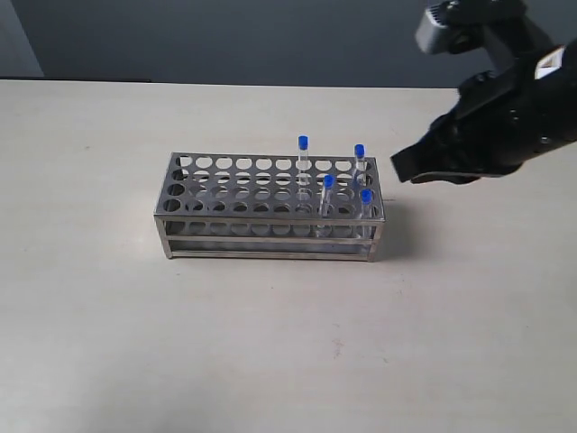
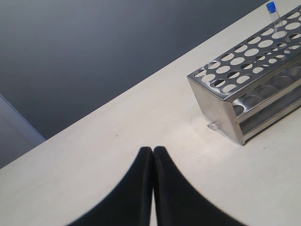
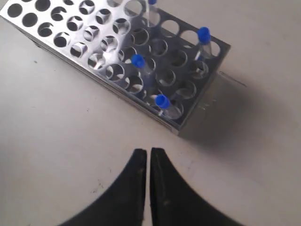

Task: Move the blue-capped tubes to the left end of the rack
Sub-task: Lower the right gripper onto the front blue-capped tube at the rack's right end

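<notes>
pale tabletop (image 1: pixel 270 361) fills the front of the exterior view. behind it stands the rack (image 1: pixel 270 216), with all four blue-capped tubes (image 1: pixel 328 194) upright in holes at its right end. right gripper (image 1: pixel 403 168) hovers just beside that end, apart from it, jaws pressed together and empty.

left wrist view: left gripper (image 2: pixel 153 157) has its jaws closed on nothing, above bare table, well apart from the rack's (image 2: pixel 221 106) end wall.

right wrist view: right gripper (image 3: pixel 147 157) shows only a hairline slit, near the tubes (image 3: pixel 162 100).

No legible text; the white sticker (image 1: pixel 551 63) on the right arm (image 1: pixel 527 117) is blurred.
</notes>
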Controlling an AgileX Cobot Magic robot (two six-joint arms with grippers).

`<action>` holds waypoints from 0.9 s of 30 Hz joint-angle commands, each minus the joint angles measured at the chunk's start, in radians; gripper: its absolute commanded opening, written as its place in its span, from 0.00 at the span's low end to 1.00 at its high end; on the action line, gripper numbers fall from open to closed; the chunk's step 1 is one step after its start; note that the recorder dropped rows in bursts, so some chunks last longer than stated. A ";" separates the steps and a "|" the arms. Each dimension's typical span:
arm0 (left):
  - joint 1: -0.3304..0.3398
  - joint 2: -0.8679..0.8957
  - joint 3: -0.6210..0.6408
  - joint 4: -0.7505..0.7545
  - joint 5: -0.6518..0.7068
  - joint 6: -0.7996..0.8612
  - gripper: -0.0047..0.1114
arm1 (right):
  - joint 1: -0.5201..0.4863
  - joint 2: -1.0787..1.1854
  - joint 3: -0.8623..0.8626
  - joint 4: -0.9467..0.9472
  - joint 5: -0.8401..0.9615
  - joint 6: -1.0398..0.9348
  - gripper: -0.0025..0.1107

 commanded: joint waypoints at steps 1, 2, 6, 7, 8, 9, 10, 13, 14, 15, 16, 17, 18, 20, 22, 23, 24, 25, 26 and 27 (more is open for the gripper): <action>-0.004 0.003 -0.005 -0.002 -0.004 -0.005 0.05 | 0.088 0.084 -0.045 -0.079 -0.064 0.010 0.11; -0.004 0.003 -0.005 -0.002 -0.004 -0.005 0.05 | 0.104 0.098 -0.048 -0.107 -0.082 0.010 0.15; -0.004 0.003 -0.005 -0.002 -0.004 -0.005 0.05 | 0.128 0.141 -0.054 -0.156 -0.114 0.015 0.36; -0.004 0.003 -0.005 -0.002 -0.004 -0.005 0.05 | 0.128 0.148 -0.054 -0.156 -0.124 0.020 0.39; -0.004 0.003 -0.005 -0.002 -0.004 -0.005 0.05 | 0.128 0.157 -0.054 -0.156 -0.130 0.026 0.40; -0.004 0.003 -0.005 -0.002 -0.004 -0.005 0.05 | 0.128 0.165 -0.054 -0.160 -0.139 0.032 0.39; -0.004 0.003 -0.005 -0.002 -0.004 -0.005 0.05 | 0.128 0.175 -0.054 -0.164 -0.150 0.037 0.38; -0.004 0.003 -0.005 -0.002 -0.007 -0.005 0.05 | 0.128 0.207 -0.054 -0.164 -0.178 0.037 0.35; -0.004 0.003 -0.005 -0.002 -0.007 -0.005 0.05 | 0.128 0.217 -0.054 -0.164 -0.180 0.037 0.36; -0.004 0.003 -0.005 0.000 -0.007 -0.005 0.05 | 0.128 0.230 -0.054 -0.164 -0.180 0.037 0.36; -0.004 0.003 -0.005 0.000 -0.007 -0.005 0.05 | 0.128 0.243 -0.054 -0.164 -0.180 0.041 0.36; -0.004 0.003 -0.005 0.000 -0.007 -0.005 0.05 | 0.128 0.254 -0.054 -0.164 -0.177 0.052 0.36; -0.004 0.003 -0.005 0.000 -0.007 -0.005 0.05 | 0.128 0.265 -0.054 -0.164 -0.177 0.058 0.36; -0.004 0.003 -0.005 0.000 -0.007 -0.005 0.05 | 0.128 0.282 -0.054 -0.164 -0.188 0.061 0.36; -0.004 0.003 -0.005 0.000 -0.007 -0.005 0.05 | 0.128 0.298 -0.054 -0.164 -0.207 0.063 0.36; -0.004 0.003 -0.005 0.000 -0.007 -0.005 0.05 | 0.128 0.306 -0.054 -0.164 -0.212 0.063 0.36; -0.004 0.003 -0.005 0.000 -0.007 -0.005 0.05 | 0.128 0.316 -0.054 -0.164 -0.217 0.063 0.36; -0.004 0.003 -0.005 0.000 -0.007 -0.005 0.05 | 0.128 0.321 -0.054 -0.164 -0.220 0.063 0.36; -0.004 0.003 -0.005 0.000 -0.007 -0.005 0.05 | 0.128 0.331 -0.054 -0.164 -0.222 0.063 0.35; -0.004 0.003 -0.005 0.000 -0.007 -0.005 0.05 | 0.128 0.339 -0.054 -0.164 -0.228 0.063 0.34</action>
